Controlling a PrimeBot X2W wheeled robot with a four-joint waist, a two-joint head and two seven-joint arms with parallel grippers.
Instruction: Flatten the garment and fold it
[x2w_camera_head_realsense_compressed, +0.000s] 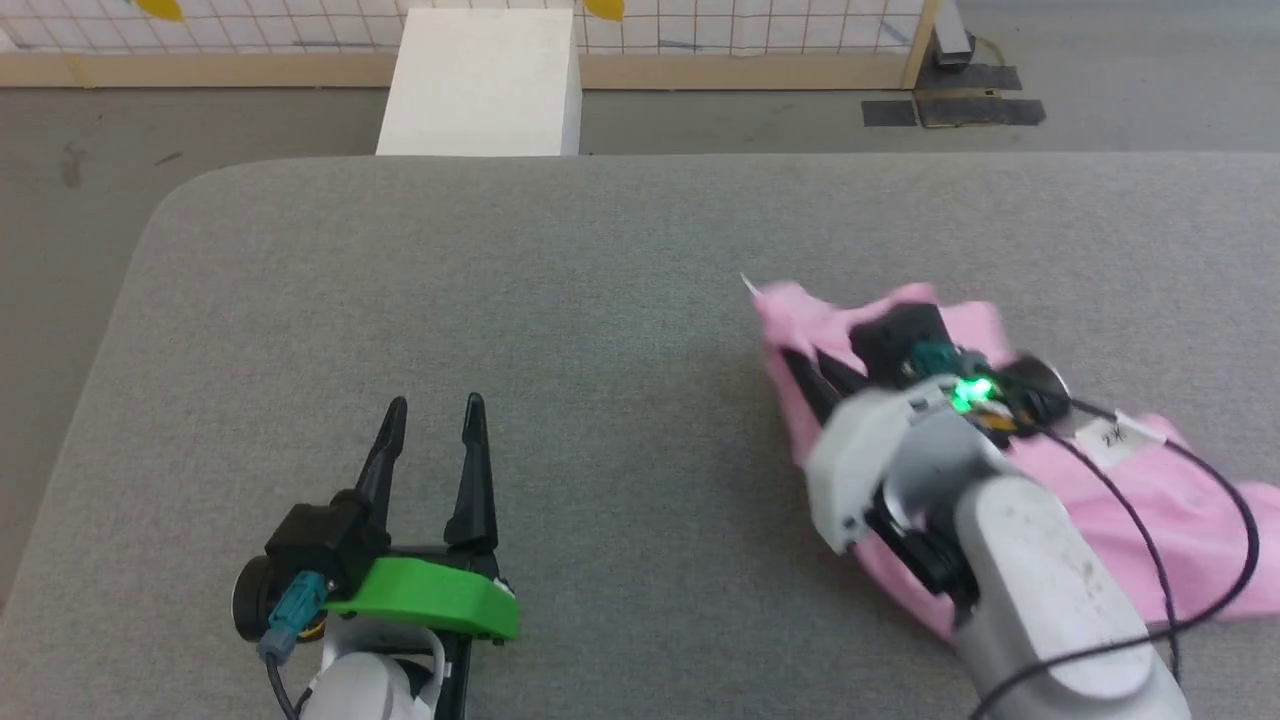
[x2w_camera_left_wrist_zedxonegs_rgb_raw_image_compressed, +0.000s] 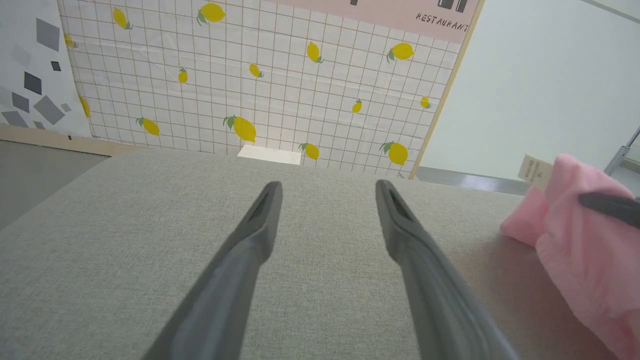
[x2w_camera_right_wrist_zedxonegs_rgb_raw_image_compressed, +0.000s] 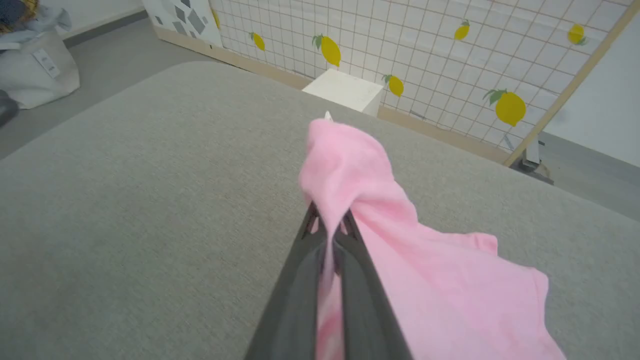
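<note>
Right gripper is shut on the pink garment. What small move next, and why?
Probably lift the pinched edge and draw it left over the grey surface: the right gripper is shut on the garment, which lies bunched, and the left gripper sits open.

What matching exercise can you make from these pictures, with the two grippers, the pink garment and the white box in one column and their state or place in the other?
Column one
1 left gripper
2 right gripper
3 garment
4 white box

Column two
a shut on the garment
b beyond the table's far edge
c open, holding nothing
d crumpled at the table's right side

Pairs: 1-c, 2-a, 3-d, 4-b
</note>
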